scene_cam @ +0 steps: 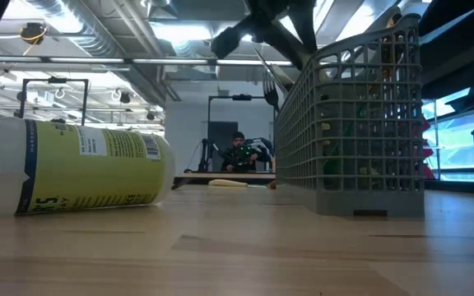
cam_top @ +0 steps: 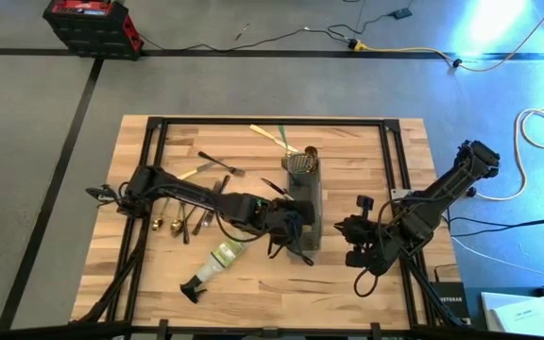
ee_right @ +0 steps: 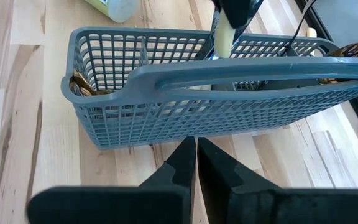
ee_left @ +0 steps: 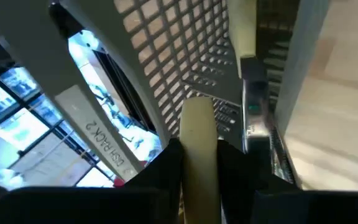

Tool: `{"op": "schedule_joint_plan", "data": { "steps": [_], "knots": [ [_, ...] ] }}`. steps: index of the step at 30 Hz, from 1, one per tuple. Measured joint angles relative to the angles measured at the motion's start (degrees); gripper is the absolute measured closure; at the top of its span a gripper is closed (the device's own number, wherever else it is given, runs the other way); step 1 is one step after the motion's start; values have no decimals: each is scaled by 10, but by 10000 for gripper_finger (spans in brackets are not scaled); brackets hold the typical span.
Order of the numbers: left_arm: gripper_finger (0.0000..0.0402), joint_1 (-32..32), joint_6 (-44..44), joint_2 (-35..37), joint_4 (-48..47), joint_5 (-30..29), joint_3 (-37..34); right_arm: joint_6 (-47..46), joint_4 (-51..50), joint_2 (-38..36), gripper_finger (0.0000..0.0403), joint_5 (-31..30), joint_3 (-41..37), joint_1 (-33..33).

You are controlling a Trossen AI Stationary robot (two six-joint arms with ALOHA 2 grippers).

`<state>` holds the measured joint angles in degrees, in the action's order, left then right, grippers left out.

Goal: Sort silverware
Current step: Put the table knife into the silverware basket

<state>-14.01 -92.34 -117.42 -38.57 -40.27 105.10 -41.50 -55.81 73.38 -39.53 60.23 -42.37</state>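
The grey mesh caddy (cam_top: 302,200) stands mid-table. My left gripper (cam_top: 289,223) hovers over its middle, shut on a cream-handled piece of silverware (ee_left: 197,134) whose free end points down into the caddy (ee_right: 166,93). Another cream-handled piece (ee_left: 241,31) stands inside, and gold pieces (ee_right: 79,84) lie in an end compartment. Loose silverware lies flat on the table at the far side (cam_top: 274,137) and to the left (cam_top: 179,223). My right gripper (ee_right: 196,152) is shut with nothing in it, just right of the caddy. My left gripper pinches the cream handle (ee_left: 197,163) between its two fingers (ee_left: 166,168). It comes from above, slanting down from the table's left side, and the piece runs on along the fingers. The handle's free end (ee_right: 224,36) hangs down past the caddy's rim, lifted clear of the table.
A clear spray bottle with a yellow-green label (cam_top: 217,259) lies on its side left of the caddy, close to the near edge. A black frame rail (cam_top: 253,121) borders the table top. Bare wood lies between the caddy and my right gripper (cam_top: 352,232).
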Motion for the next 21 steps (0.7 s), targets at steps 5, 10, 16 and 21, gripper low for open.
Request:
{"op": "schedule_joint_plan", "data": {
  "steps": [5, 10, 16, 21],
  "knots": [
    [343, -12, -42, -10, 19, -11, 0, 0, 0, 0, 403, 0, 0, 0],
    [337, -22, -56, -19, 22, -10, 0, 0, 1, 0, 403, 0, 0, 0],
    [307, -24, -72, -25, 38, -17, 0, 0, 2, 0, 403, -1, 0, 0],
    [300, -22, -75, -25, 38, -19, 0, 0, 2, 0, 403, -1, 0, 0]
  ]
}}
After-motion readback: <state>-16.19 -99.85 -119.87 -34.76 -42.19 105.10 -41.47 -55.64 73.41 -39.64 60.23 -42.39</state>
